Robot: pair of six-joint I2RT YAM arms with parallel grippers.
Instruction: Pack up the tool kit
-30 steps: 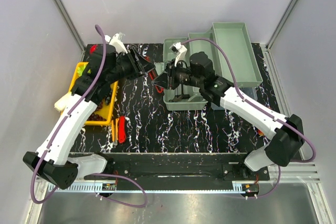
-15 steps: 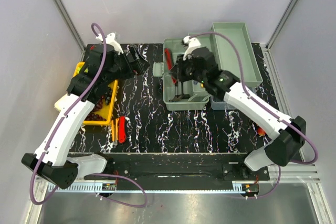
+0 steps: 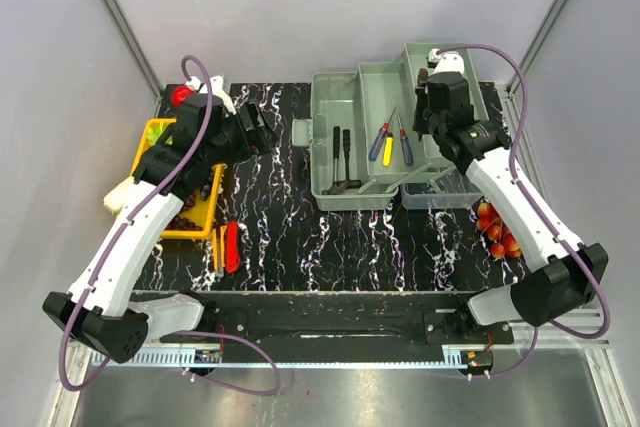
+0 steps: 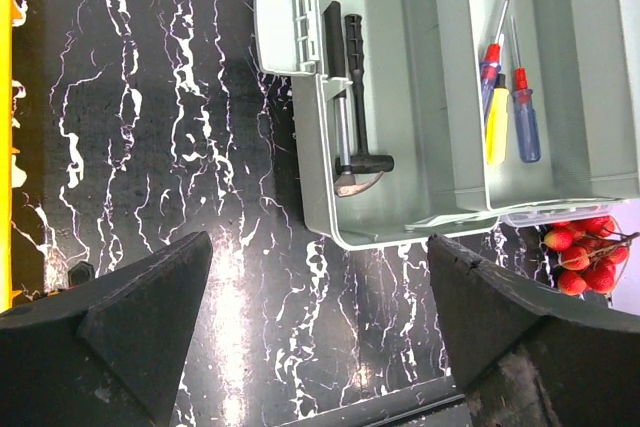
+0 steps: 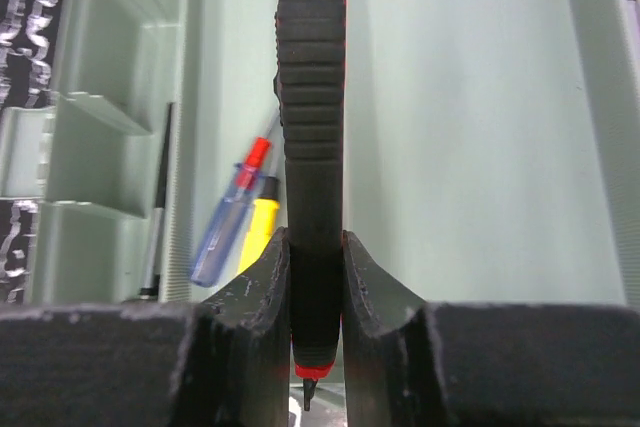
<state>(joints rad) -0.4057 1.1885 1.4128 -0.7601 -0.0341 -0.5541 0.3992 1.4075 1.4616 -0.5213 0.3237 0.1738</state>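
Observation:
The grey-green toolbox (image 3: 345,197) lies open mid-table, with a black hammer (image 3: 345,157) in its left compartment and screwdrivers (image 3: 385,142) in its tray. My right gripper (image 3: 432,109) hovers over the box's right part, shut on a black tool with red ends (image 5: 313,127). Blue (image 5: 225,227) and yellow (image 5: 255,232) screwdrivers lie below it. My left gripper (image 3: 263,124) is open and empty over the table, left of the box. Its wrist view shows the toolbox (image 4: 310,147), hammer (image 4: 350,97), screwdrivers (image 4: 497,97) and the wide-apart gripper (image 4: 320,247).
A yellow tray (image 3: 150,137) with grapes and greens stands at the left edge. A red tool (image 3: 231,245) and a yellow one lie on the table in front of it. A clear container (image 3: 445,187) and red round fruits (image 3: 497,232) sit right of the toolbox.
My right gripper has carried the black-and-red tool from over the box's left side to over its right part. My left gripper has drawn back to the left, empty.

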